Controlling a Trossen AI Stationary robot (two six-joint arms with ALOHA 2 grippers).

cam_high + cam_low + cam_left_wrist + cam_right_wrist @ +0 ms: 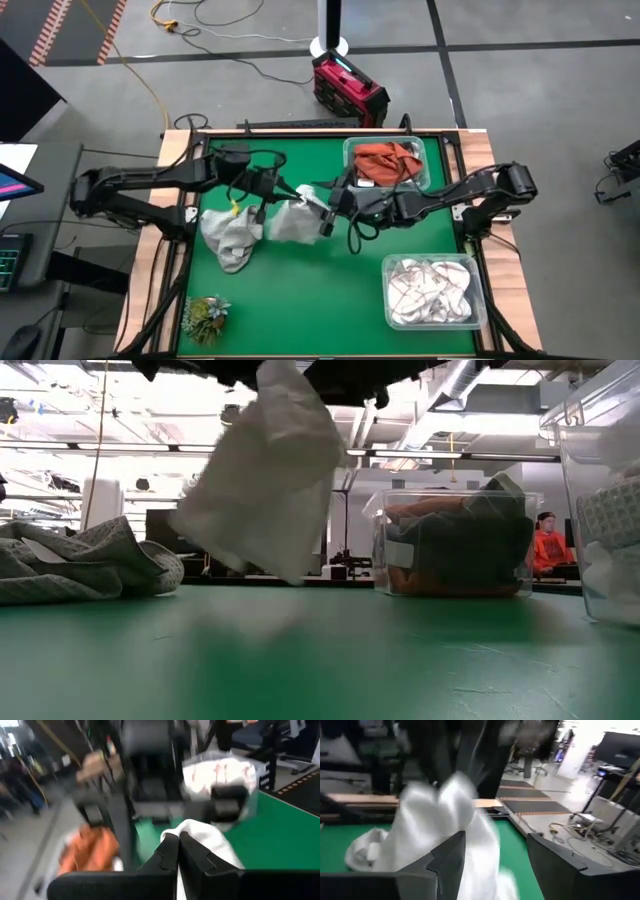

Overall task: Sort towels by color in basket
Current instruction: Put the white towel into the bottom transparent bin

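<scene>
Mid-desk, a handoff: my left fingers (178, 851) are pressing together on a corner of a white towel (293, 221), holding it clear of the green desk (300, 300) so it hangs in a soft, crumpled fold. My right fingers (327, 212) are standing spread just beside the cloth, one on each side of its edge, not gripping yet. To do this well, I judge the right pair should bite deep into the limp fabric before the left lets go. A grey, waffle-textured towel (232, 235) is lying heaped at left. The far clear bin (432, 168) is holding the rust-orange towel (388, 160); the near bin (478, 297) is holding pale towels (428, 290).
</scene>
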